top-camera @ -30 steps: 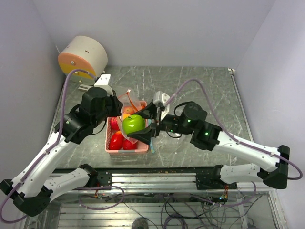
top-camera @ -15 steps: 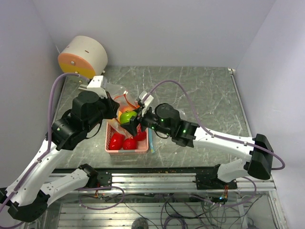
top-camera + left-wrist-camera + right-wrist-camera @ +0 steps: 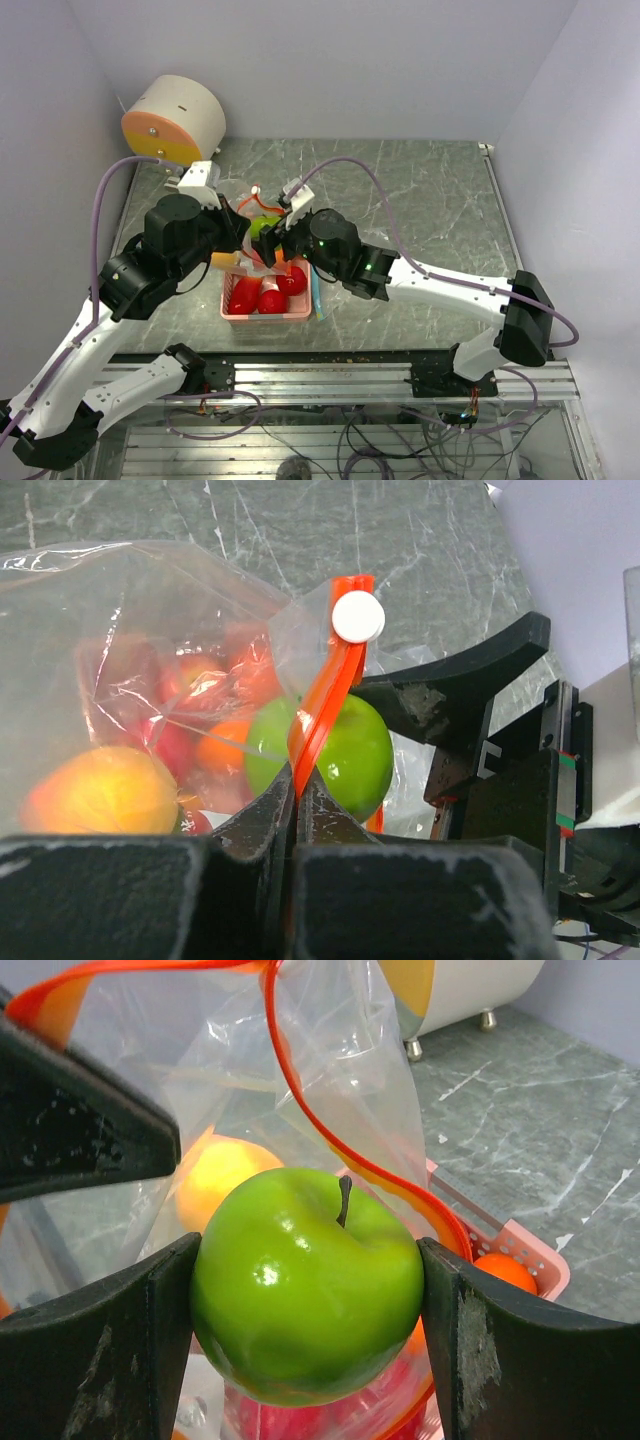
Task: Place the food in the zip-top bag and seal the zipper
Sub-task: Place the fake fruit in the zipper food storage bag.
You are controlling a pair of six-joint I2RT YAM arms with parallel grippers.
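Stone-patterned table (image 3: 440, 210) under it all, both arms reaching over its left half. The clear bag (image 3: 120, 610) is held up by the left gripper (image 3: 296, 780). Its fingers are pressed tight together, pinching the orange-red strip (image 3: 320, 695) along the bag's mouth, so the opening is lifted and gapes toward the other arm. That looks like the whole point of the hold: one side pinned up, mouth open for loading.

Just below the right fingers sits the pink basket (image 3: 262, 314), with red apples (image 3: 272, 300) in it waiting their turn. Inside the bag, beyond the left fingertips, there's a yellow-orange fruit (image 3: 100, 790); the red and orange shapes are in the basket, blurred by the plastic.

Now the green apple (image 3: 305, 1285) — clamped in the right gripper (image 3: 310, 1335), fingers (image 3: 100, 1360) spread wide around its sides, stem up, right at the looping strip of the mouth. From the left wrist it shows partly behind plastic, so whether it is fully across the rim I cannot tell. My read: letting go comes next.

A small white slider (image 3: 358, 617) rides the strip above the left fingertips. Writing, labels, brands — none readable anywhere.
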